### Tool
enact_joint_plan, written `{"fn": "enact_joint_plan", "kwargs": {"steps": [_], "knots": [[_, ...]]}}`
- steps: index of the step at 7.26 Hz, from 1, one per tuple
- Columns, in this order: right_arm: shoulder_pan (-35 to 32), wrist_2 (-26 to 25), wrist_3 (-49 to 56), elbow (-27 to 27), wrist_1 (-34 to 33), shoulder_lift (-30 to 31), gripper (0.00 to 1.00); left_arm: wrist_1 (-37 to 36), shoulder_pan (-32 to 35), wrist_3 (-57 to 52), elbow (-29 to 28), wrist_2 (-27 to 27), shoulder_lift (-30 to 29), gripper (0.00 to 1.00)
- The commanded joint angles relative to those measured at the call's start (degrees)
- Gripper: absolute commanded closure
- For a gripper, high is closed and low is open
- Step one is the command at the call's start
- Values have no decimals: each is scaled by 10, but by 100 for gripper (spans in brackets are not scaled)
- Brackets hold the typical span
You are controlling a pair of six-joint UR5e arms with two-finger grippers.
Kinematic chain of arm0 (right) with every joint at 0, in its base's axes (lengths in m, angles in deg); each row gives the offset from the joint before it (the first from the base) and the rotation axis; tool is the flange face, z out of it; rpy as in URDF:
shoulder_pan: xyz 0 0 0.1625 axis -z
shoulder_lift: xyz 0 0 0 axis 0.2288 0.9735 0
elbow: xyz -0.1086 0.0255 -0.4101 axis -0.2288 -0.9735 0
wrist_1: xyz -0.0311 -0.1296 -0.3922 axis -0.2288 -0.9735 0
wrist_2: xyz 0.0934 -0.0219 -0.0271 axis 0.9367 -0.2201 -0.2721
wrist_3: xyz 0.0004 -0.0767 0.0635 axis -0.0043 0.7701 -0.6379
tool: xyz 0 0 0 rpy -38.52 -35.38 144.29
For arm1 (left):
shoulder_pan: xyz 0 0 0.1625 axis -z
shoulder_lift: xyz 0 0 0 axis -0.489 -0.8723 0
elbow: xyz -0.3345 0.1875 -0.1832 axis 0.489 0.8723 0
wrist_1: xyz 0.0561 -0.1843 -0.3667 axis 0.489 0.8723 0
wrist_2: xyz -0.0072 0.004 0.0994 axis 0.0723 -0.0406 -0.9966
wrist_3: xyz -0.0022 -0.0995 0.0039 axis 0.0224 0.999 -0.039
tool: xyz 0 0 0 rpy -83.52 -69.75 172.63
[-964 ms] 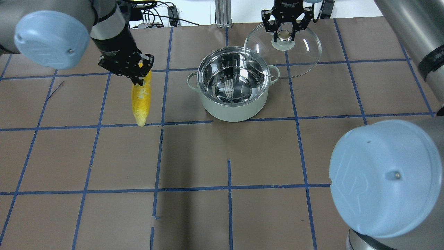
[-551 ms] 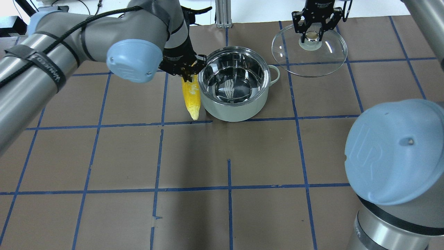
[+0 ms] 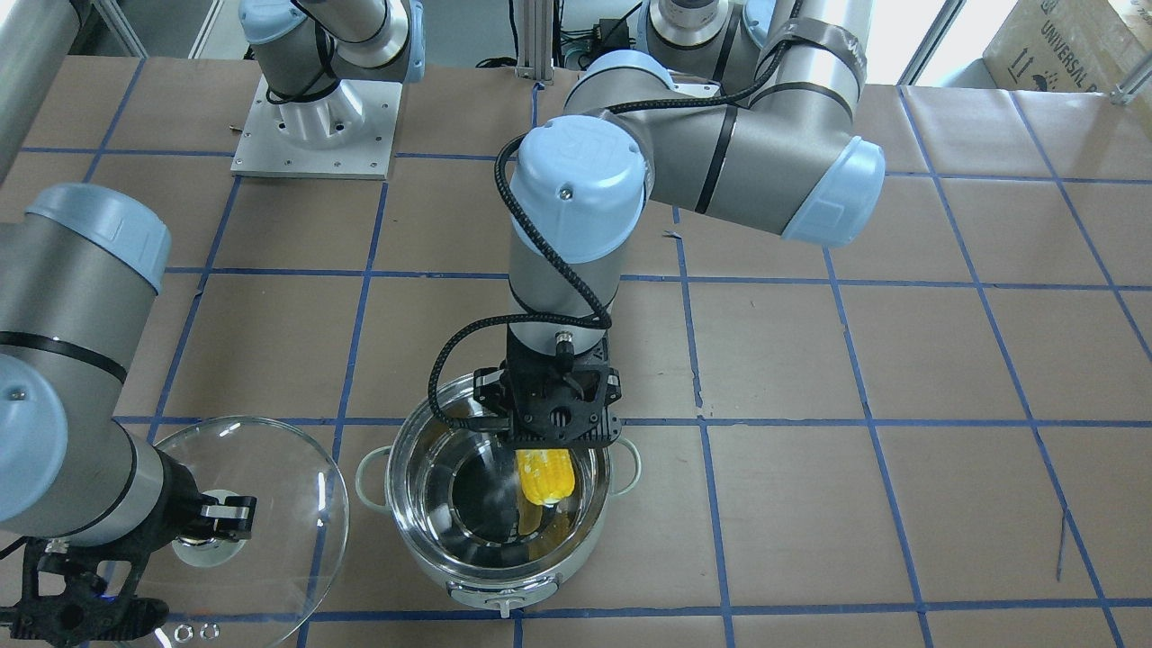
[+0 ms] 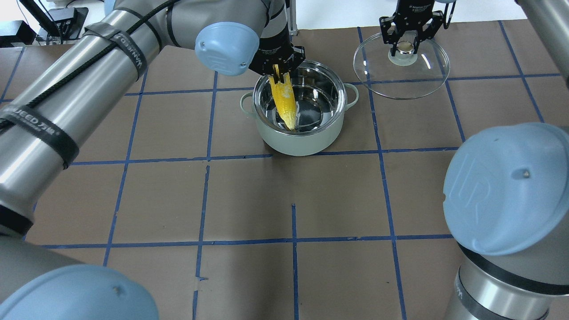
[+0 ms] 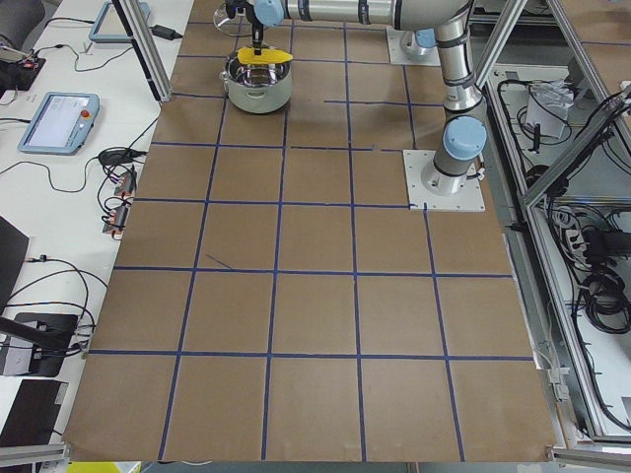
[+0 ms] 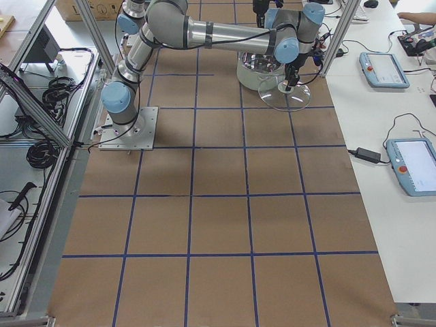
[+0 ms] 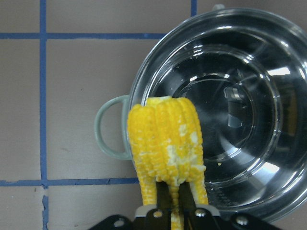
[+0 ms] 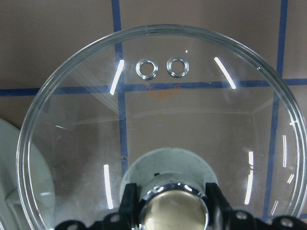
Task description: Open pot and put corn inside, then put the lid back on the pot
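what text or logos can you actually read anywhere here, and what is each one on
"UNIVERSAL R": on the cardboard box at the top corner of the front-facing view, cut off by the frame edge.
"UR": raised logo on the blue joint cap of the right arm.
White lettering on the black strap around the left arm: too blurred to read for certain.
No other legible text.

corn (image 4: 284, 104): bright yellow, whitish patches on some kernels
pot (image 4: 306, 144): mirror-shiny steel inside, pale grey-green outside and handles
lid (image 4: 415, 82): clear glass, chrome-looking knob, pale green base
table (image 4: 338, 195): brown, blue tape grid
left gripper (image 4: 277, 73), right gripper (image 4: 405, 46): both black
arms (image 4: 89, 66): grey, light blue caps
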Motion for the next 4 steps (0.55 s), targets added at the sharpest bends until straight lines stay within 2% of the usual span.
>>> {"fn": "enact_joint_plan", "kwargs": {"steps": [1, 2, 3, 4], "knots": [[-1, -9, 1, 0, -2, -1, 79, 32, 5, 15, -79, -2, -61, 97], [-1, -9, 0, 0, -2, -1, 79, 45, 5, 19, -99, 0, -73, 96], [-1, -10, 2, 0, -2, 0, 79, 52, 6, 26, -102, -1, -79, 75], [-1, -9, 0, 0, -2, -1, 79, 52, 7, 27, -98, -5, -79, 1]]}}
